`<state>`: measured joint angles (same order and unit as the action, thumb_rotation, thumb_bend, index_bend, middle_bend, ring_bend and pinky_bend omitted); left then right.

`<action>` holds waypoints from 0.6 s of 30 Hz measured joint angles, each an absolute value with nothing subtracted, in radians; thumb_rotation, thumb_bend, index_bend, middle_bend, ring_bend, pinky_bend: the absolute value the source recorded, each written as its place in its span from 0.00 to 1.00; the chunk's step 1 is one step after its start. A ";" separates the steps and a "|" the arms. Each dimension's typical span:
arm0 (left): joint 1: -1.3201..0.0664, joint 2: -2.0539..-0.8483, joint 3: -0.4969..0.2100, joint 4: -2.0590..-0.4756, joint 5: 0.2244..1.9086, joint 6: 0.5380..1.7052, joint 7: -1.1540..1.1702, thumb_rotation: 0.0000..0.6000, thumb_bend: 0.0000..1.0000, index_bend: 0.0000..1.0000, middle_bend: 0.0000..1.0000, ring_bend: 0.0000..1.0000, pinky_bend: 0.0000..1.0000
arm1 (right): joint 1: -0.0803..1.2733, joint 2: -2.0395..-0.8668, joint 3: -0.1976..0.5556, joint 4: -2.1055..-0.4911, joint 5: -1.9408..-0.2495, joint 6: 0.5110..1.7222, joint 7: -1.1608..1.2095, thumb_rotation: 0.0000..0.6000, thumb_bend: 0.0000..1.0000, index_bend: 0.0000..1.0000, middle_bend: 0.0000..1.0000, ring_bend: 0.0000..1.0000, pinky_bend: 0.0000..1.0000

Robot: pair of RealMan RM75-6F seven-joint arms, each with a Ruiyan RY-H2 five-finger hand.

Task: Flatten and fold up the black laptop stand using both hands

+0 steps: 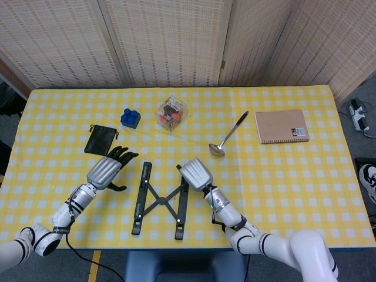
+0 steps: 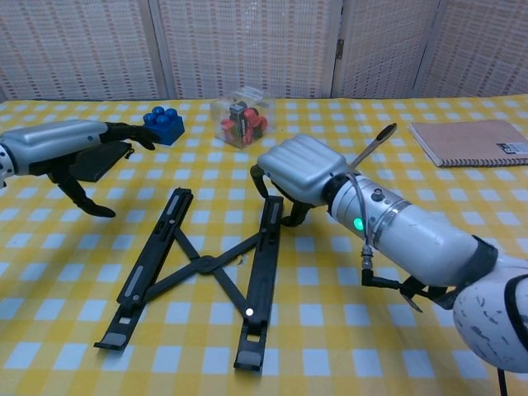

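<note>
The black laptop stand (image 1: 158, 200) is lying flat on the yellow checked tablecloth (image 1: 294, 176) between the two hands, its two stiff rails running near to far and joined by crossed links. The right hand (image 1: 195, 173) is curling its fingers over the far end of the nearer rail; whether it is gripping cannot be told. The left hand (image 1: 106, 170), open and empty, is hovering just outside the other rail. The stand looks rigid, light and hinged, best pressed at the rail ends.

laptop stand (image 1: 158, 198) lies on the table (image 1: 305, 176) between left hand (image 1: 104, 171) and right hand (image 1: 196, 173).
</note>
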<state>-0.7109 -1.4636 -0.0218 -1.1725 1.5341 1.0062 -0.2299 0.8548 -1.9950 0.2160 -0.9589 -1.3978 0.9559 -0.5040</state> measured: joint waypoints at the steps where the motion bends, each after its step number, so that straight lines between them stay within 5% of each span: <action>1: -0.712 -1.466 -0.023 -1.167 1.535 1.008 -0.224 1.00 0.16 0.13 0.17 0.05 0.00 | 0.853 -1.985 0.212 -0.978 -1.402 0.959 -0.505 1.00 0.22 0.49 0.78 0.80 0.75; 13: -0.788 -1.551 -0.033 -1.039 1.587 0.986 -0.135 1.00 0.18 0.13 0.20 0.10 0.02 | 0.785 -1.756 0.151 -1.424 -1.445 1.036 -0.589 1.00 0.22 0.49 0.78 0.80 0.75; 18: -0.802 -1.590 -0.027 -1.000 1.595 0.978 -0.114 1.00 0.18 0.16 0.24 0.13 0.06 | 0.766 -1.730 0.114 -1.454 -1.452 1.042 -0.634 1.00 0.22 0.49 0.78 0.80 0.75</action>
